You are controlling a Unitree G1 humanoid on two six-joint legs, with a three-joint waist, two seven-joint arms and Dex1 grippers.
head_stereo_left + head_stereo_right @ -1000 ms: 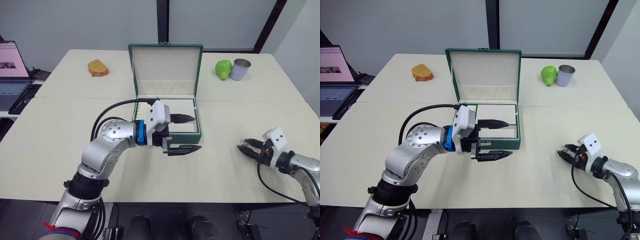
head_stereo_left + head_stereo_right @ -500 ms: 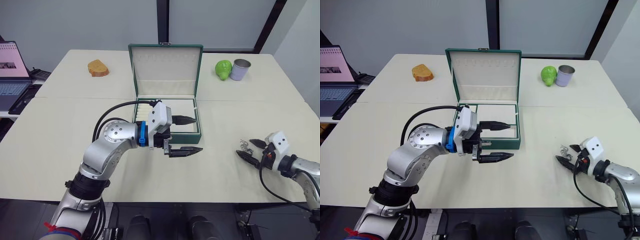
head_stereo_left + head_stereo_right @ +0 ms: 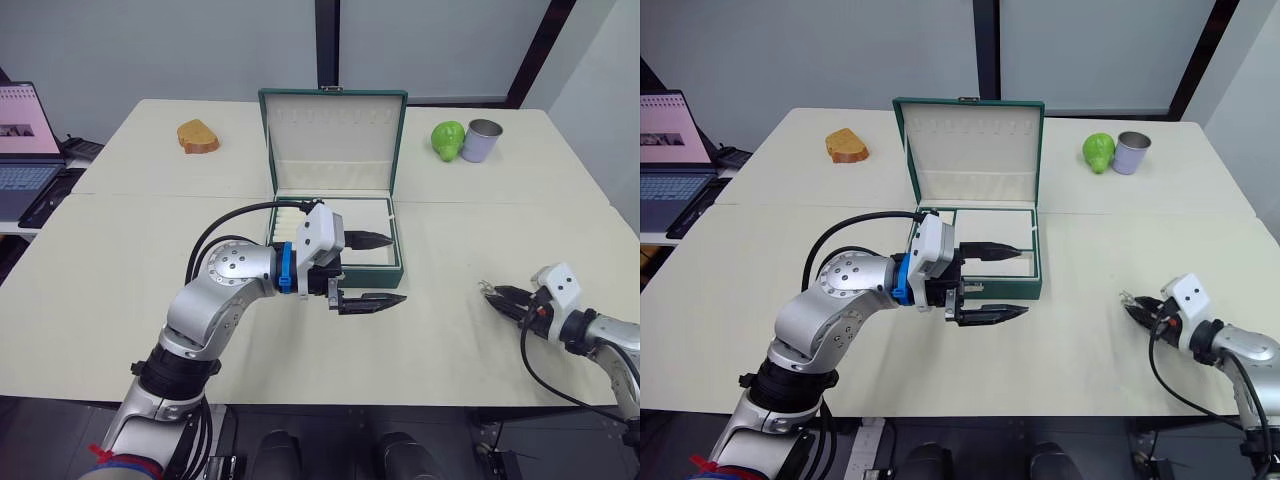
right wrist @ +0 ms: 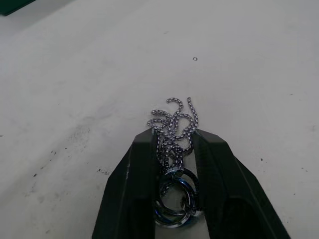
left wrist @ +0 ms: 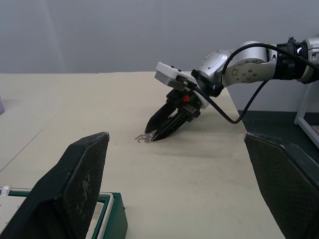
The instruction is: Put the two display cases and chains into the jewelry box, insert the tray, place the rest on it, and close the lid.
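The jewelry box [image 3: 335, 215] sits mid-worktop [image 3: 120, 290], its lid [image 3: 333, 138] upright behind it. The left gripper [image 3: 373, 268] hovers at the box's front edge. On the worktop well to the right lies a chain [image 4: 173, 128], between the right gripper's [image 4: 172, 144] jaws. Behind, bread [image 3: 197, 136] lies far left; a fruit [image 3: 447, 139] and cup [image 3: 482, 139] far right, a laptop [image 3: 27, 140] beyond the left edge.

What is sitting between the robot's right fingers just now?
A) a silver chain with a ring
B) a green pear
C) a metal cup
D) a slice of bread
A: the right wrist view shows the chain bunched between the two black fingers.
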